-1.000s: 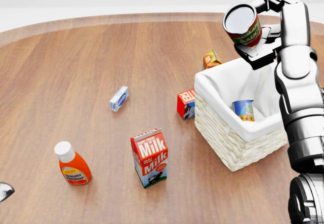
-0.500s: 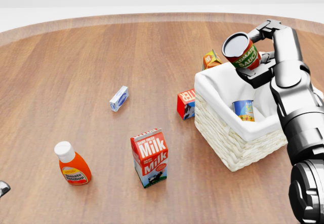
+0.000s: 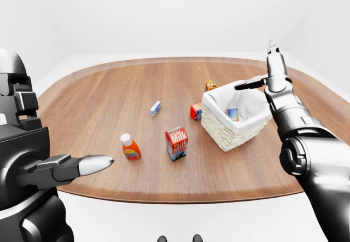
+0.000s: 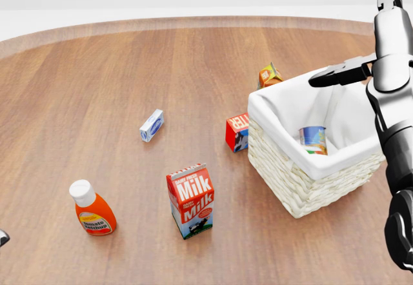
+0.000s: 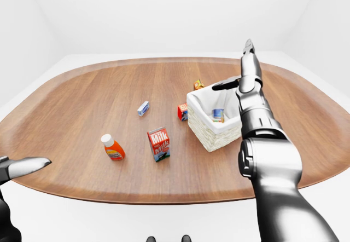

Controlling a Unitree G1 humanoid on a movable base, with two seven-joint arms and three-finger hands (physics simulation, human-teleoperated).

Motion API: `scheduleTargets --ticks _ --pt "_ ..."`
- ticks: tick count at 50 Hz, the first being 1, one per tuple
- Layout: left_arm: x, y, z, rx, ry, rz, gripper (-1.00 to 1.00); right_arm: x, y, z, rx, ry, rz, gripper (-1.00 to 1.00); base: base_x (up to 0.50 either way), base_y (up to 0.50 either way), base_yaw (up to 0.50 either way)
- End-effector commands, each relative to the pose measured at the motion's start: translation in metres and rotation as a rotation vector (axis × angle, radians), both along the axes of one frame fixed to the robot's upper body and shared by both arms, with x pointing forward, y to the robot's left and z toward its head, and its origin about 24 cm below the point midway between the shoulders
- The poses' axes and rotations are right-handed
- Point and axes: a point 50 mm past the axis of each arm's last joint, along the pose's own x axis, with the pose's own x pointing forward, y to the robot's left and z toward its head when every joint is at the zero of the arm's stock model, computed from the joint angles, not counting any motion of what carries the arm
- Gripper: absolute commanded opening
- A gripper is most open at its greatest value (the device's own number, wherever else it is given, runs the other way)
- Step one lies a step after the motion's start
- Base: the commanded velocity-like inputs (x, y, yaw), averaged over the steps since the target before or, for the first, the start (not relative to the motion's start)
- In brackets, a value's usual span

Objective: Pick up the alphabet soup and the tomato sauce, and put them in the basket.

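Note:
The white-lined wicker basket (image 4: 288, 180) stands at the right of the head view. Inside it one can (image 4: 313, 139) shows, blue with yellow and green on its label, lying against the liner; I cannot tell whether a second can lies beside it. My right hand (image 4: 359, 45) hovers over the basket's top right rim, fingers (image 4: 337, 75) spread wide and open, with nothing between them. The red tomato sauce can is not in the hand now. My left hand (image 3: 76, 165) hangs low at the left of the left-eye view, open and empty, far from the basket.
On the wooden table (image 4: 129, 72) stand a milk carton (image 4: 191, 199), an orange sauce bottle with a white cap (image 4: 93, 211), a small blue-white box (image 4: 151, 125), a red box (image 4: 237, 131) touching the basket, and an orange carton (image 4: 270, 75) behind it.
My right hand lowered the tomato sauce can toward the basket, then opened and let it go; the can has left the hand. The can seen in the basket shifted slightly.

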Motion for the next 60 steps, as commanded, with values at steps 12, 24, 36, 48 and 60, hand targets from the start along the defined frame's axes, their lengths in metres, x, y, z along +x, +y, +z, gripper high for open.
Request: scheduleTargets --ticks 12,24,36,48,60 --pt "0.001 -0.001 -0.001 0.004 0.009 -0.001 0.94 -0.002 0.014 0.096 0.100 -0.290 0.146 1.00 0.00 0.00 0.00" --pt "-0.002 -0.002 -0.002 0.004 0.007 -0.005 0.94 -0.217 0.085 0.151 0.887 -1.223 1.190 1.00 0.00 0.00 0.00" --pt "-0.002 -0.001 0.000 -0.001 -0.002 -0.005 0.94 -0.183 0.085 0.131 0.993 -0.986 1.077 1.00 0.00 0.00 0.00" --pt "-0.002 -0.001 0.001 -0.003 -0.008 -0.004 0.94 -0.168 0.085 0.101 1.056 -0.920 0.955 1.00 0.00 0.00 0.00" --pt "-0.001 0.000 0.002 -0.009 -0.014 -0.003 0.93 -0.167 0.087 0.102 1.085 -0.918 0.963 1.00 0.00 0.00 0.00"
